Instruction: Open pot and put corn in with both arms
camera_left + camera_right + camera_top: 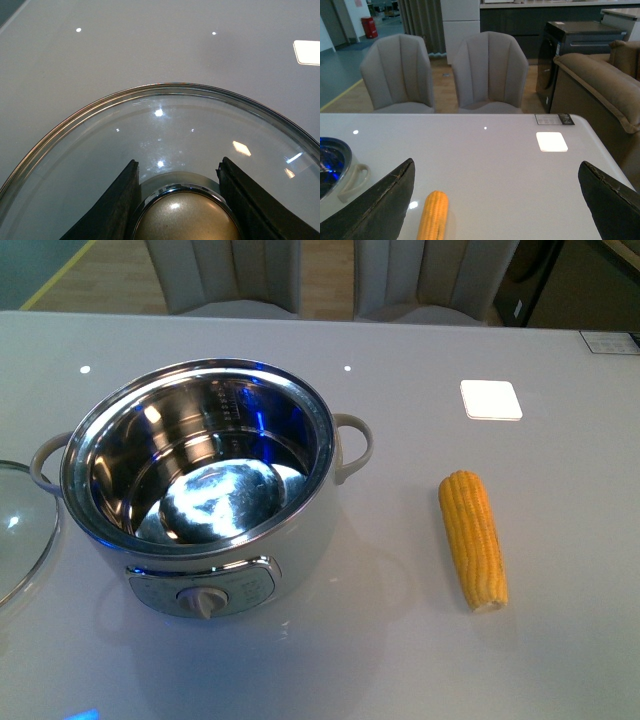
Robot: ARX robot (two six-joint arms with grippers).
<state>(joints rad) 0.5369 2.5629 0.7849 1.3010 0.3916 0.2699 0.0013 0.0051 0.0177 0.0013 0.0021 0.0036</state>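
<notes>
The cream-white pot (205,475) stands open on the grey table, its steel inner bowl empty, knob facing me. The corn (473,538) lies on the table to the right of the pot, apart from it. The glass lid (20,525) shows at the left edge of the front view, beside the pot. In the left wrist view my left gripper (179,172) is shut on the lid's gold knob (186,215), a finger on each side. My right gripper (497,172) is open above the table; the corn (433,215) lies near its one finger, untouched. Neither arm shows in the front view.
A white square coaster (490,399) lies at the back right of the table (400,640). Two grey chairs (445,70) stand behind the far edge. A brown sofa (600,85) is off the table's right side. A pot handle (355,180) shows in the right wrist view.
</notes>
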